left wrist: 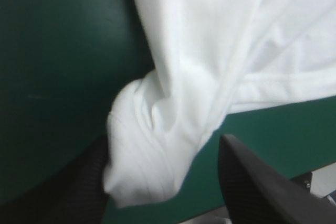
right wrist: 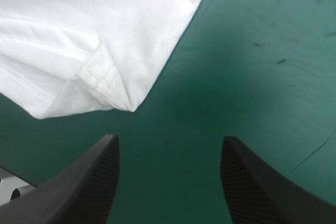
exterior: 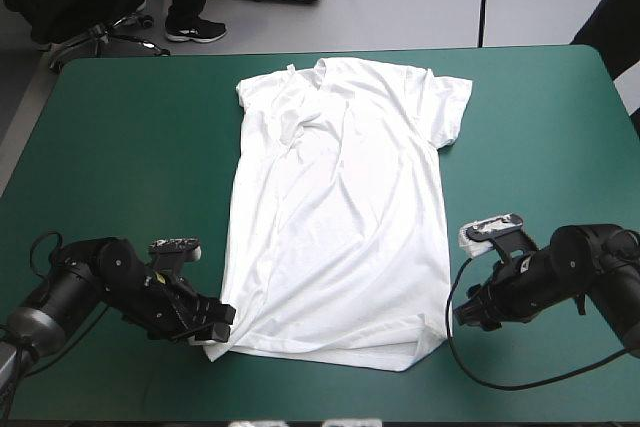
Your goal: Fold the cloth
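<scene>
The white T-shirt [exterior: 340, 197] lies spread flat on the teal-green cover, collar toward the far edge and hem toward the near edge. My left gripper [exterior: 215, 322] is at the near-left hem corner. In the left wrist view it [left wrist: 163, 145] stands open, with the bunched corner of the T-shirt [left wrist: 147, 156] lying between the black fingers. My right gripper [exterior: 462, 315] is held above the cover just right of the near-right hem corner. It [right wrist: 170, 138] is open with only cover between its fingers, and the folded hem corner [right wrist: 105, 82] lies a little ahead of it.
The table's near edge [left wrist: 299, 174] runs close beside the left gripper and the hem. The shirt's left sleeve [exterior: 275, 107] is rumpled near the far edge, and the right sleeve [exterior: 450, 107] lies flat.
</scene>
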### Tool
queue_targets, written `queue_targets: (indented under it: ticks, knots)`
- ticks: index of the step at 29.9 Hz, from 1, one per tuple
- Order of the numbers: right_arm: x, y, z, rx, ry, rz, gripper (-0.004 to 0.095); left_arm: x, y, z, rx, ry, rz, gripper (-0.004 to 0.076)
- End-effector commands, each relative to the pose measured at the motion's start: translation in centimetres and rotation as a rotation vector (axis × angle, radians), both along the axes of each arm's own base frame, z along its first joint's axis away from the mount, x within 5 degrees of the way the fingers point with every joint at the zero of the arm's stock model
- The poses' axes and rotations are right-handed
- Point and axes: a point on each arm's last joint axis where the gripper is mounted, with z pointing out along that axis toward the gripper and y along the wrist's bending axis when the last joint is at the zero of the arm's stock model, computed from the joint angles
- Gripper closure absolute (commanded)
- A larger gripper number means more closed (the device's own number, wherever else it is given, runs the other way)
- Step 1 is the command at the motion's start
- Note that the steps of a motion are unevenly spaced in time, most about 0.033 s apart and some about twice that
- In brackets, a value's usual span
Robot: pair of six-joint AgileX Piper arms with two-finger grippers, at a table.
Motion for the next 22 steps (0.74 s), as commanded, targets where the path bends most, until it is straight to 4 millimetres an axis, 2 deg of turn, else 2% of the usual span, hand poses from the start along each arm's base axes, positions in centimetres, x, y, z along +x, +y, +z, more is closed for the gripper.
queue_targets:
  ticks: [1,4,11,14,19,22]
  knots:
    - [0.7,0.3,3.1,0.037,-0.124,0.004,0.0354,0.6,-0.5,2.7,-0.063,-0.081,-0.004,0.0262]
    - [1.6,0.3,5.2,0.048,-0.229,-0.015,0.0354,2.0,-0.6,5.9,-0.069,-0.220,0.001,0.0262]
    - [3.5,-0.1,9.3,0.077,-0.464,-0.162,0.0354,4.9,0.1,15.5,-0.017,-0.638,0.053,0.0262]
    - [4.2,-0.2,10.4,0.099,-0.542,-0.207,0.0354,6.4,0.4,17.7,0.028,-0.745,0.093,0.0262]
    - [6.2,0.2,10.6,0.095,-0.542,-0.216,0.0354,9.8,-0.5,17.9,0.036,-0.733,0.082,0.0262]
    - [8.2,0.7,10.2,0.092,-0.536,-0.218,0.0354,12.6,-1.0,16.6,0.058,-0.743,0.082,0.0262]
